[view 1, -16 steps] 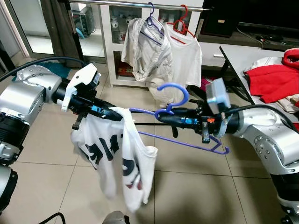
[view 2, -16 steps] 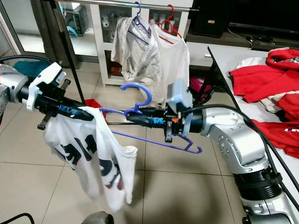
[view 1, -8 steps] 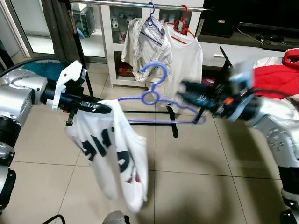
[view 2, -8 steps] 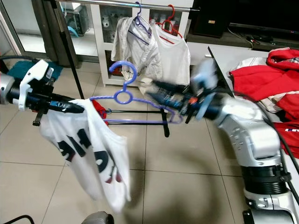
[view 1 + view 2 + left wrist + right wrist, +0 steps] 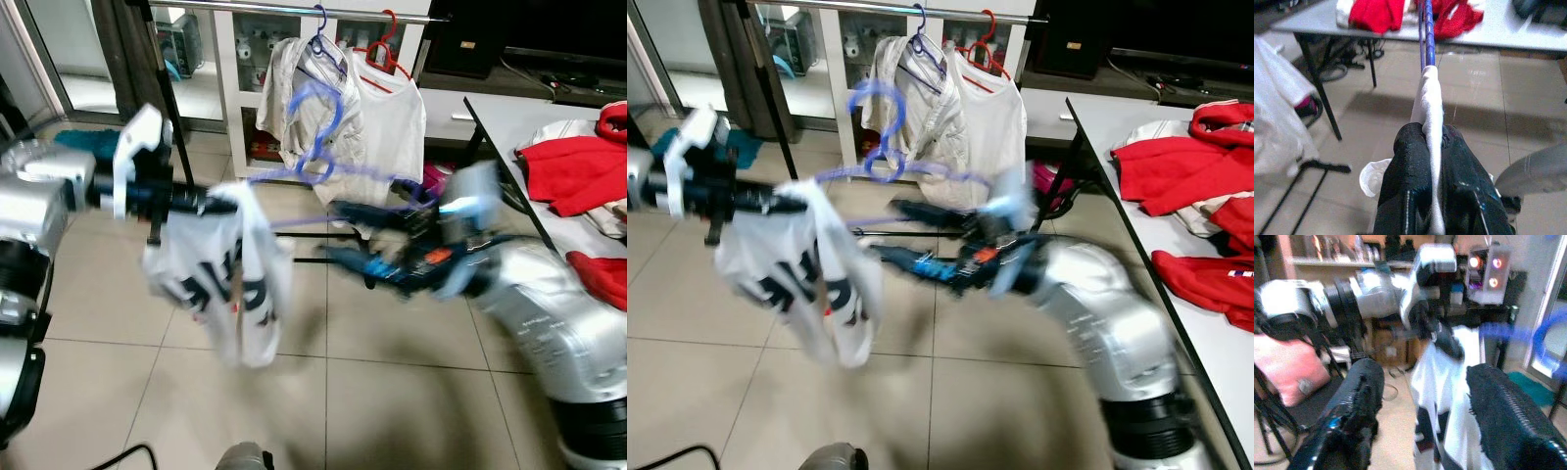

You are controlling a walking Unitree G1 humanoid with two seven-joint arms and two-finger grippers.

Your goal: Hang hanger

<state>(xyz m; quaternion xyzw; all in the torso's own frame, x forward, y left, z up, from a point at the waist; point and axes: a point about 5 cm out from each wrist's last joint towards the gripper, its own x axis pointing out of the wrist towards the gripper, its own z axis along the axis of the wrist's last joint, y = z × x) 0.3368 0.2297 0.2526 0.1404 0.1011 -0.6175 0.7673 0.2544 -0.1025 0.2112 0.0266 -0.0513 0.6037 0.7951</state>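
A: Hangers, count?
B: Three. One blue plastic hanger (image 5: 315, 162) carrying a white printed T-shirt (image 5: 217, 279), in mid-air in front of the rail, blurred. Two more already hooked on the silver clothes rail (image 5: 294, 10): a purple hanger (image 5: 318, 34) with a cream garment (image 5: 299, 98) and a red hanger (image 5: 385, 44) with a plain white T-shirt (image 5: 392, 117).

A: Grippers?
B: Two. Left gripper (image 5: 1432, 142) is clamped tight on the shirt's shoulder, over the blue hanger's end; the wrist view shows white cloth pinched between both black fingers (image 5: 1408, 161). Right gripper (image 5: 1420, 377) is below the hanger bar, fingers spread wide, nothing between them, shirt hanging ahead of it.

A: Anything else?
B: Grey table (image 5: 1097, 122) on the right, red clothes (image 5: 1176, 157) piled on it. Tiled floor (image 5: 392, 392).
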